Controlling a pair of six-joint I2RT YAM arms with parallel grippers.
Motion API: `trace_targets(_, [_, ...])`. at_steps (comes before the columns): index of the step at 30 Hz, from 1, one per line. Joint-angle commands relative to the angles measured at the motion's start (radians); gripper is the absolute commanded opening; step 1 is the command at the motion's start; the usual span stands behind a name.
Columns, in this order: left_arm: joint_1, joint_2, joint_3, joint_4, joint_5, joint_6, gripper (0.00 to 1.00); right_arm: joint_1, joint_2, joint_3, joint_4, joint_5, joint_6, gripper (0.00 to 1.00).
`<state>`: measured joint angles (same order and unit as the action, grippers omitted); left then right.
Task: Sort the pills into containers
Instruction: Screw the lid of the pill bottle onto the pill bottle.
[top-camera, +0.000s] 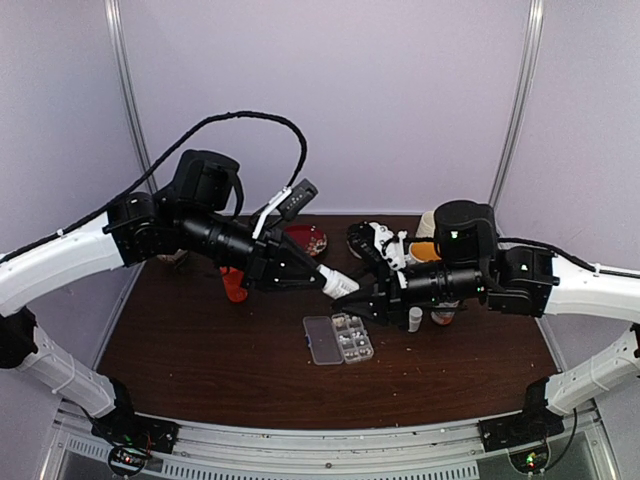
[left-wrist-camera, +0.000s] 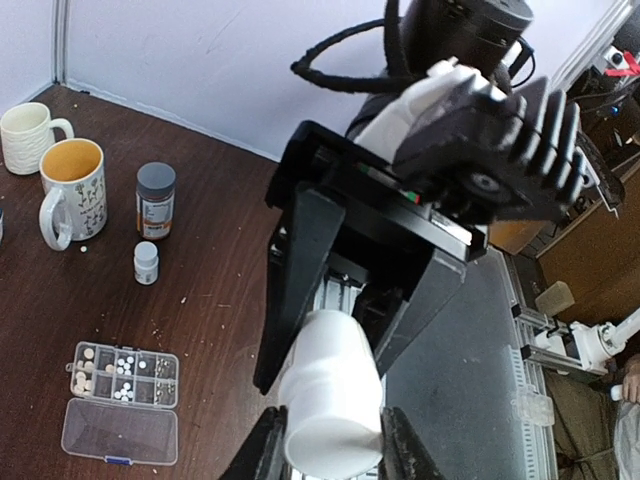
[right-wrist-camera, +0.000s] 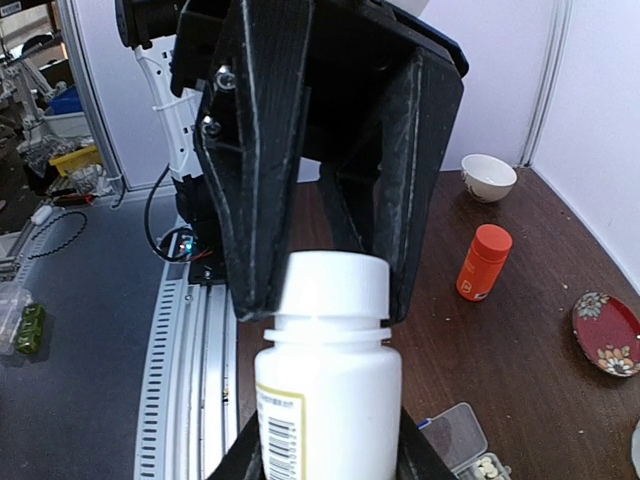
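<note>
One barcode-labelled white bottle (right-wrist-camera: 328, 400), gripped by both end effectors (left-wrist-camera: 332, 445) (right-wrist-camera: 328, 462).

Bright, even light; soft shadows; white bottle (right-wrist-camera: 328, 390) slightly soft up close; wrist views wide-angle.

a robotics lab test cell: a dark wooden table (top-camera: 200, 350) boxed in by plain white panels (top-camera: 330, 100) on aluminium posts (top-camera: 519, 100), with cluttered parts bins (right-wrist-camera: 75, 158) and loose cables (right-wrist-camera: 60, 228) beyond.

The left arm (top-camera: 60, 255) and right arm (top-camera: 590, 285) have white links and black motor housings; a black braided cable (top-camera: 240, 117) loops over the left one.
</note>
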<state>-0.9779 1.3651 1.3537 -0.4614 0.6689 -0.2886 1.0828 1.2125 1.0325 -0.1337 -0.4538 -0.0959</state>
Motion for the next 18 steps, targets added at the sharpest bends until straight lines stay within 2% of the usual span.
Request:
trace_targets(1, [-0.003,0.033,0.083,-0.044,-0.056,-0.124,0.0,0.032,0.018,0.052,-0.063,0.171,-0.108,0.0])
trace_targets(6, [-0.011,0.033,0.043,0.011,-0.076,-0.351,0.0,0.07,0.028,0.07,-0.047,0.346,-0.193,0.0])
trace_targets(13, [-0.039,0.032,-0.016,0.105,-0.12,-0.522,0.0,0.129,0.017,0.055,0.048,0.545,-0.276,0.0])
trace_targets(16, [-0.039,0.036,-0.041,0.151,-0.114,-0.57,0.0,0.147,0.003,0.032,0.09,0.585,-0.301,0.0])
trace_targets(18, [-0.041,0.041,-0.046,0.172,-0.1,-0.573,0.0,0.149,-0.009,0.018,0.107,0.558,-0.285,0.0])
